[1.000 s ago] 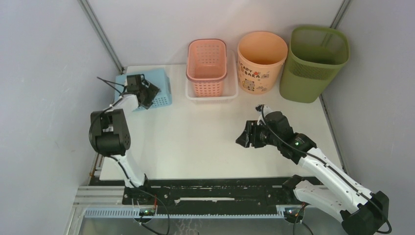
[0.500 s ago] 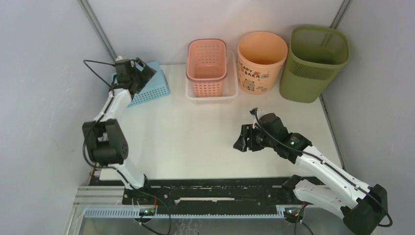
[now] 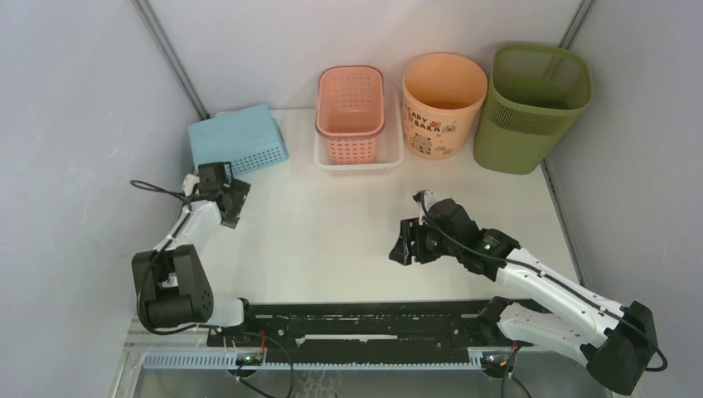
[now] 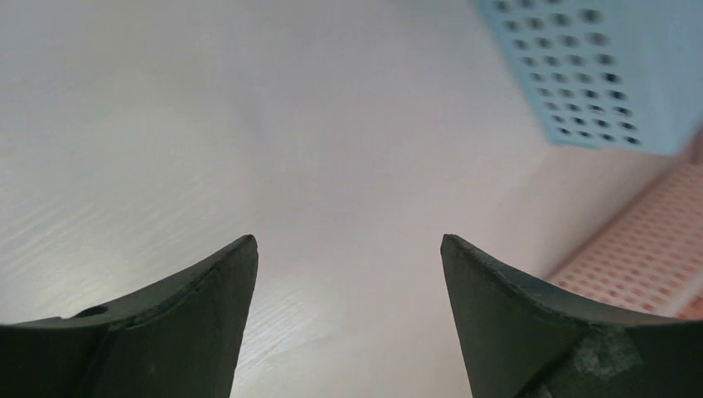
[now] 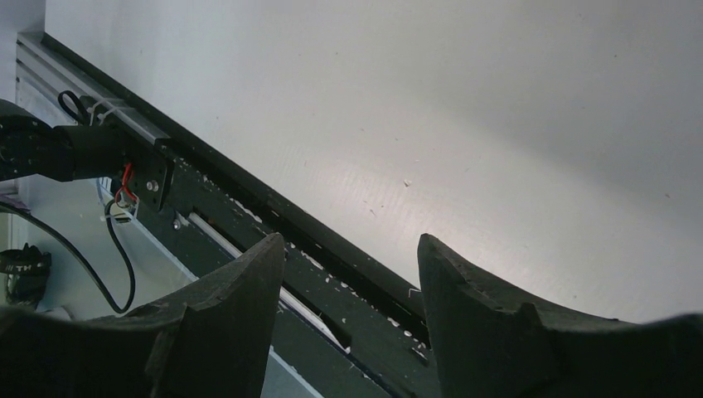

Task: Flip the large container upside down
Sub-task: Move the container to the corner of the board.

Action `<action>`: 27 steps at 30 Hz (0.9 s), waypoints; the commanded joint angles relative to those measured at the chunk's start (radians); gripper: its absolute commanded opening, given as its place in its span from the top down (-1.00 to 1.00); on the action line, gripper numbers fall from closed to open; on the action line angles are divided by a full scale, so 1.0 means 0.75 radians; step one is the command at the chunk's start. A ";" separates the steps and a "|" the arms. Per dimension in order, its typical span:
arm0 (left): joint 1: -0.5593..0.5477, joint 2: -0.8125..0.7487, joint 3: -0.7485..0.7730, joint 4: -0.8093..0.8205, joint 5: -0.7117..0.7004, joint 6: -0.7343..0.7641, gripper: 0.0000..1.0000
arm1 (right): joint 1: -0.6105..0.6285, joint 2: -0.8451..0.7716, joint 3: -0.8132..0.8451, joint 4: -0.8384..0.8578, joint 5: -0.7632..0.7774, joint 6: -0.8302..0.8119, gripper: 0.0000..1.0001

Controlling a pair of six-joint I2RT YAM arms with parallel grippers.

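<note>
**Only one print is showing letters**

The peach bucket (image 3: 442, 108) is carrying dark lettering above a cartoon. The lower line is reading "BARA" and the upper line is ending in "ADY", its first letter staying unclear from this view

You have even, diffuse light from above in the overhead view. The white tabletop (image 3: 348, 224) is bright, shadows under the arms are faint and soft, and focus is sharp enough to show the mesh on the tall olive-green plastic waste bin (image 3: 530, 124).

On your left wrist view, the left gripper (image 4: 348, 242) reads near-black, the pale blue perforated plastic basket (image 4: 597, 75) is blurred, and a pale sheen streaks the table at lower left.

On your right wrist view, the right gripper (image 5: 351, 239) is underexposed. A glare patch sits mid-table, dimming toward the upper right.
</note>
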 commanded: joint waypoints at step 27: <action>0.167 0.584 0.571 -0.193 -0.164 -0.544 -0.62 | -0.027 -0.007 -0.046 -0.032 0.038 -0.032 -0.39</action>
